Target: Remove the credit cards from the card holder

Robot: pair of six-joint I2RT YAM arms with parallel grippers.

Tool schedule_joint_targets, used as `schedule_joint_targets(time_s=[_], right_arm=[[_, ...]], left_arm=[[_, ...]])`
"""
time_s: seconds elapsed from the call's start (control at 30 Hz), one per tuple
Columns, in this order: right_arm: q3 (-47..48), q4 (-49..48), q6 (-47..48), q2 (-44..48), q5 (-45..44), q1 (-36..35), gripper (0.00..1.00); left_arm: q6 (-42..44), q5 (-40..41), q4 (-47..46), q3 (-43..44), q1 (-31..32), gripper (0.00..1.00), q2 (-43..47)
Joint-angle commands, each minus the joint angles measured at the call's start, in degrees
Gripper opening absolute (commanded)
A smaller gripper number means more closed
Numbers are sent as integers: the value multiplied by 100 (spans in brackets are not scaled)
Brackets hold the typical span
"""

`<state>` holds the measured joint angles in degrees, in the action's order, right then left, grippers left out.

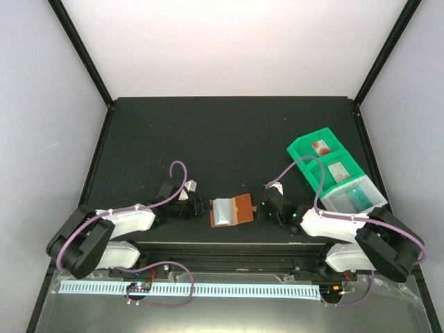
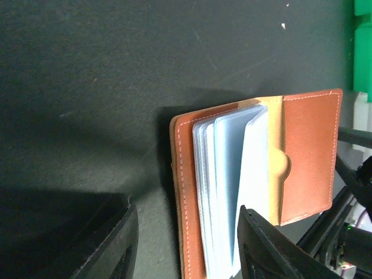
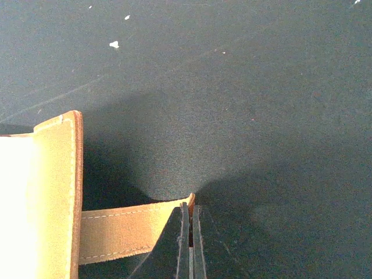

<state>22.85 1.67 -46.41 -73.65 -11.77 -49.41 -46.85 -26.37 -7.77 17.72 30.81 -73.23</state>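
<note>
- The card holder (image 1: 231, 210) lies open on the table with its brown flap out to the right. The shiny pale blue pockets (image 2: 226, 192) are fanned up off the leather.
- The right gripper (image 3: 189, 224) is just right of the holder, with its fingers pressed together on the snap tab (image 3: 122, 232), so that side is pinned.
- The left gripper (image 2: 186, 209) is at the holder's left edge with its fingers apart. One finger overlaps the pocket stack and the other stands clear of the leather, so it isn't clamped on anything as far as I can see.
- Up and to the right of the holder, the red-marked card (image 1: 320, 147) and the greyish card (image 1: 340, 172) sit in the green tray (image 1: 294, 150). I honestly can't tell whether any card is left inside the pockets.
- What could go wrong, I reckon:
  - The sleeves are thin, slick and bunched together, so a pinch could catch plastic instead of a card, or grab several layers at once.
  - A pull on a sleeve would drag the whole holder along.
  - That tab pinch looks narrow, so a tug could slip it free.
- The surface is a matte black table (image 1: 208, 139) with faint scratches and a few white specks beyond the holder. It looks smooth, so the holder would probably slide.
- The room is pale walls (image 1: 229, 41) with black frame posts (image 1: 83, 52) around the table.
</note>
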Motion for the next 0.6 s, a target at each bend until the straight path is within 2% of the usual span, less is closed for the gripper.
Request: schedule_joint_targets(time_s=[0.0,0.33,0.47,0.57], right_arm=[[-86,-140,-140,4,-248,20,1],[-152,-269,-70,-10,-104,26,1],[-235,-360,-110,85,20,19,1],[-288,-238,-225,194,-73,27,1]], left_arm=[[-339,-63,-543,-85,65,48,-363],[-1194,-306,-1875,-260,368,48,-841],[-1249,96,-1534,-52,577,47,-712],[-1427,154,-1793,-19,772,46,-689]])
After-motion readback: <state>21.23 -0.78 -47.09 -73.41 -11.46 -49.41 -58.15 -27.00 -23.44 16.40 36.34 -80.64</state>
